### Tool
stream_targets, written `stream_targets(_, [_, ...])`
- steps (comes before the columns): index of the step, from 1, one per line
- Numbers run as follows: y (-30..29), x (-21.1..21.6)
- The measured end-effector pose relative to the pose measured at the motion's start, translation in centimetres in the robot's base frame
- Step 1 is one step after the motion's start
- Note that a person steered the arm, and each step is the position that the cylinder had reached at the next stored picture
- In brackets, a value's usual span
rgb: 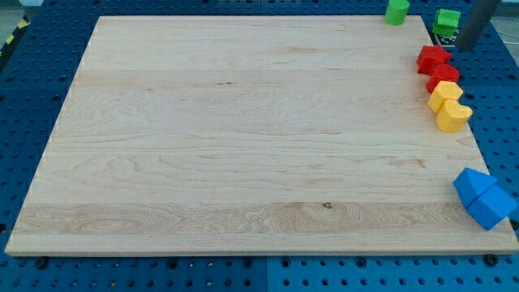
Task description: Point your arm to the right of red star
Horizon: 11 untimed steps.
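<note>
The red star (432,58) lies at the board's right edge near the view's top. A second red block (443,77), its shape unclear, touches it just below. My dark rod comes down from the view's top right corner. My tip (465,47) sits just right of and slightly above the red star, off the board's edge and close to the star. It is directly below and to the right of a green block (446,20).
Another green block (396,10) sits at the board's top edge. Two yellow blocks (444,95) (452,116) continue the column below the red ones. Two blue blocks (470,186) (491,207) lie at the lower right edge. The wooden board (243,138) rests on a blue perforated table.
</note>
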<state>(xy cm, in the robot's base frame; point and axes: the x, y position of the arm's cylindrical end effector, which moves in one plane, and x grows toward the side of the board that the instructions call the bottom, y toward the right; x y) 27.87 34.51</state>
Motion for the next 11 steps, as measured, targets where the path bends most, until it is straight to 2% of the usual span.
stream_targets(11, [0.0, 2.1])
